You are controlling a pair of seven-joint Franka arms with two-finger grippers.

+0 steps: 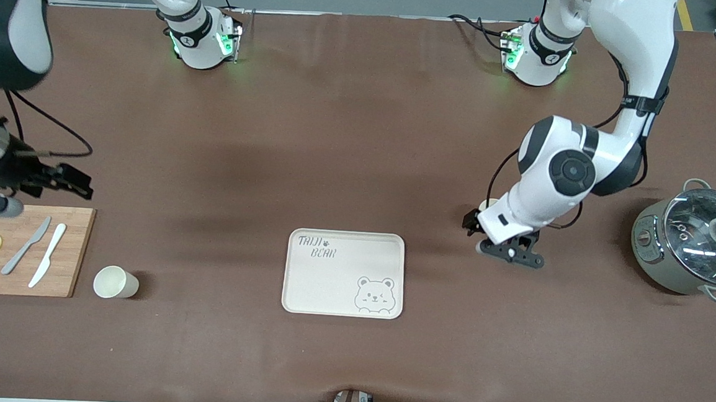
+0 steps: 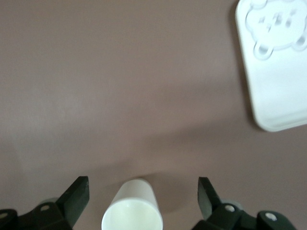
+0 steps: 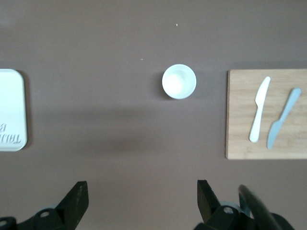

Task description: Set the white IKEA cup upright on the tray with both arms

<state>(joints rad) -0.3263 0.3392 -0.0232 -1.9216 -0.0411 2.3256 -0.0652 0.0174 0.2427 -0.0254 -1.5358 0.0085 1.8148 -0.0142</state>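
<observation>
The cream tray (image 1: pixel 344 273) with "TAIJI BEAR" lettering and a bear face lies mid-table, with nothing on it. One white cup (image 1: pixel 115 282) stands upright beside the cutting board; it also shows in the right wrist view (image 3: pixel 179 81). A second white cup (image 2: pixel 132 213) stands upright below the spread fingers of my left gripper (image 2: pixel 142 184), untouched; in the front view only a sliver of this second cup (image 1: pixel 488 204) shows under the left gripper (image 1: pixel 478 222), beside the tray toward the left arm's end. My right gripper (image 1: pixel 82 185) (image 3: pixel 141 188) is open and empty above the table by the cutting board.
A wooden cutting board (image 1: pixel 25 249) with two knives and two lemon slices lies at the right arm's end. A grey pot with a glass lid (image 1: pixel 697 243) stands at the left arm's end. The tray's corner shows in the left wrist view (image 2: pixel 276 72).
</observation>
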